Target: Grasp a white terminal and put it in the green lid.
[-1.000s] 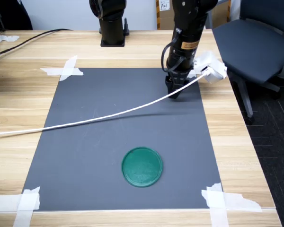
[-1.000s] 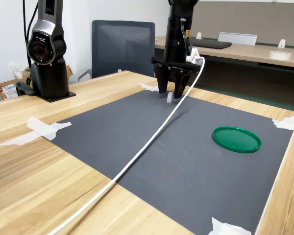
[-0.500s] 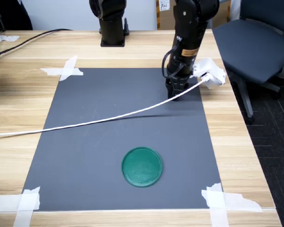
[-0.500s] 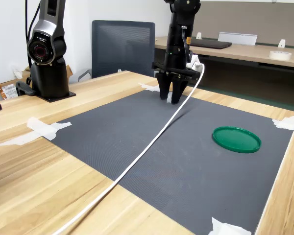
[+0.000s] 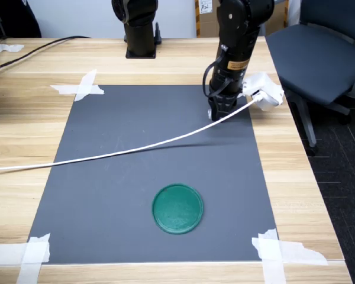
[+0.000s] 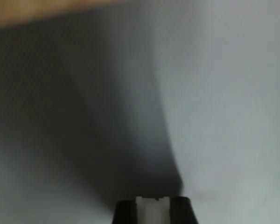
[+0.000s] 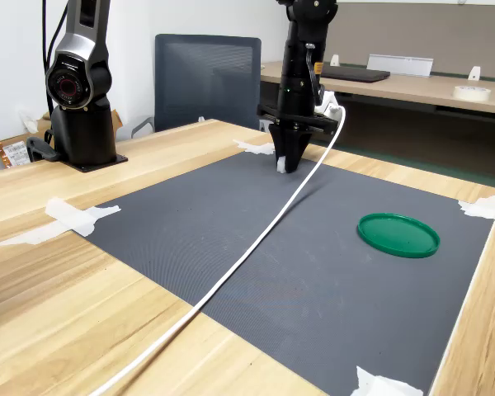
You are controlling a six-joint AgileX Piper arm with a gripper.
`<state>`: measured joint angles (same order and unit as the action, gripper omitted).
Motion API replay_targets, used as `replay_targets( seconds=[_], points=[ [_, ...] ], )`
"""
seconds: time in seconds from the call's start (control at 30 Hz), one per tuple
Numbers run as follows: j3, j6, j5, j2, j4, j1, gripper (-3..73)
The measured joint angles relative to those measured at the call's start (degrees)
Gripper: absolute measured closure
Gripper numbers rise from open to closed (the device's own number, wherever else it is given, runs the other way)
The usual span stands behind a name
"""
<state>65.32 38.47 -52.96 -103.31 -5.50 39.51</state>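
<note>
My gripper [image 5: 218, 115] points straight down with its tips on the dark grey mat [image 5: 106, 183], near the far right corner in the first exterior view. Its fingers are closed on the small white terminal [image 7: 280, 166], which shows as a white block [image 6: 152, 208] between the two black fingertips in the wrist view. The first exterior view does not show the terminal behind the fingers. The green lid [image 5: 177, 208] lies flat on the mat's near part, well apart from the gripper, and in the second exterior view the lid [image 7: 398, 234] is at the right.
A white cable [image 5: 136, 147] runs from the wrist camera housing [image 5: 264, 86] across the mat to the first exterior view's left. A second black arm base [image 5: 141, 29] stands at the table's far edge. Tape strips [image 5: 83, 86] hold the mat corners. An office chair [image 5: 319, 53] stands beside the table.
The gripper came down onto the mat and its fingers, spread a second ago, have drawn together around the white terminal. The lid has not moved.
</note>
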Motion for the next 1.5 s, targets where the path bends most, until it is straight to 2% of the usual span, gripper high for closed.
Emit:
replay_targets(
  seconds=[0.13, 0.4, 0.63, 0.77, 1.03, 1.3, 1.5],
  points=[
    [0.0, -0.3, 1.0, 3.2, 0.1, -3.0, 62.1],
    [1.0, 1.2, 3.7, 6.4, 0.0, -13.5, 62.1],
    [8.2, 1.3, 3.7, 6.5, -0.1, -22.3, 62.1],
    [13.4, 1.4, 3.9, 6.3, 0.9, -26.0, 62.1],
    [21.1, 0.8, 3.4, 1.7, 2.2, -28.0, 62.1],
    [23.8, -5.9, 2.7, -2.5, 6.2, -28.0, 62.1],
    [24.0, -7.0, 2.6, -6.0, 8.2, -28.0, 62.1]
  ],
)
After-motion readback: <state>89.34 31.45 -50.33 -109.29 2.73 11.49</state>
